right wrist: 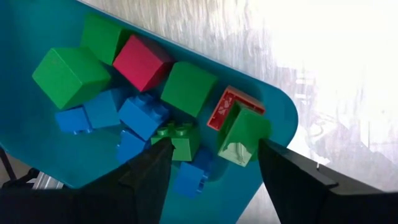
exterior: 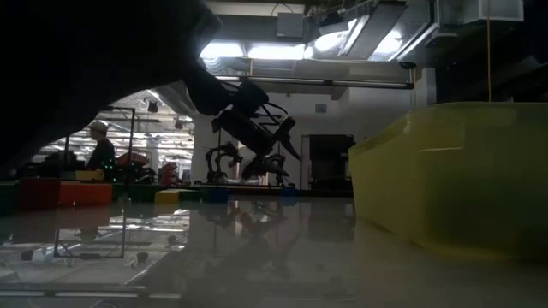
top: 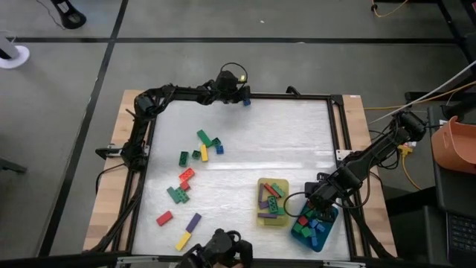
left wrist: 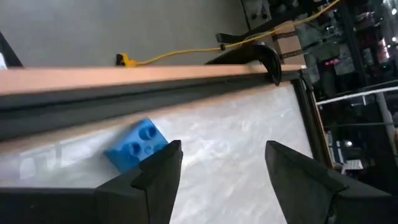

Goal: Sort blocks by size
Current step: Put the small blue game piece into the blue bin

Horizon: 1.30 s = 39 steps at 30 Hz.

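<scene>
A blue block (left wrist: pixel 135 147) (top: pixel 246 101) lies on the table against the far rail. My left gripper (left wrist: pixel 221 152) (top: pixel 239 95) stands open beside it, and the block sits outside the gap, next to one finger (left wrist: pixel 163 167). My right gripper (right wrist: pixel 214 152) (top: pixel 316 211) hangs open over the teal tray (right wrist: pixel 37 155) (top: pixel 332 229), which holds green, blue and red blocks. A green block (right wrist: pixel 242 134) rests at the tray's rim below the gap. The yellow tray (top: pixel 261 219) holds longer blocks. My left gripper has one fingertip (left wrist: pixel 173 148) in front of the blue block's corner (left wrist: pixel 160 142); whether it touches the block, I cannot tell. The block lies flat on the table, studs up.
Loose blocks lie left of the table's middle: green (top: pixel 203 137), yellow (top: pixel 203 152), red (top: pixel 187 176), red (top: pixel 164 218), purple (top: pixel 193 221), yellow (top: pixel 183 240). A dark frame (top: pixel 331 134) borders the white work surface. An orange bin (top: pixel 457 145) stands off the table's right edge.
</scene>
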Tool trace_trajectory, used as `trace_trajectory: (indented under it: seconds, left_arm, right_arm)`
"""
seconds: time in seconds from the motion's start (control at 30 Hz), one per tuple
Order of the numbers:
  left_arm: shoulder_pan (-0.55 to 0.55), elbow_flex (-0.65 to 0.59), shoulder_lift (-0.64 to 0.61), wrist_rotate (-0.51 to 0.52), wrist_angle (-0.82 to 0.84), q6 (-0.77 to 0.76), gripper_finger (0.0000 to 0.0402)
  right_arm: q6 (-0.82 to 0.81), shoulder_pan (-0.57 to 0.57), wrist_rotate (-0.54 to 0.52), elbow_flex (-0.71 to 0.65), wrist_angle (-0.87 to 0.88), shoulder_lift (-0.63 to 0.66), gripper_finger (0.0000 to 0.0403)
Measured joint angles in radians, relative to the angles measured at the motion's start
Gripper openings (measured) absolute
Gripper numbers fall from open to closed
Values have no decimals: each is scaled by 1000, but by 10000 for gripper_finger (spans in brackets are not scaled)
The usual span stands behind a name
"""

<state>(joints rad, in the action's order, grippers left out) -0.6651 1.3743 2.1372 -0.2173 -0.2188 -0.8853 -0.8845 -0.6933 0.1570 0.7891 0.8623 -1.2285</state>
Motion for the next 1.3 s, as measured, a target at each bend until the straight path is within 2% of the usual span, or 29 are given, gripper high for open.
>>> trace_trajectory:
  seconds: [0.37, 0.73, 1.0, 1.3]
  left_arm:
    - [-3, 0, 41, 3, -6, -199, 219]
    - [-24, 2, 58, 0, -8, -286, 219]
    - [-63, 2, 58, -151, 24, -313, 219]
    - [-74, 0, 58, -223, 34, -301, 219]
  right_arm:
    - [23, 0, 0, 0, 0, 0, 239]
    - [82, 0, 0, 0, 1, 0, 239]
    - [83, 0, 1, 0, 1, 0, 239]
    - [83, 0, 1, 0, 0, 0, 239]
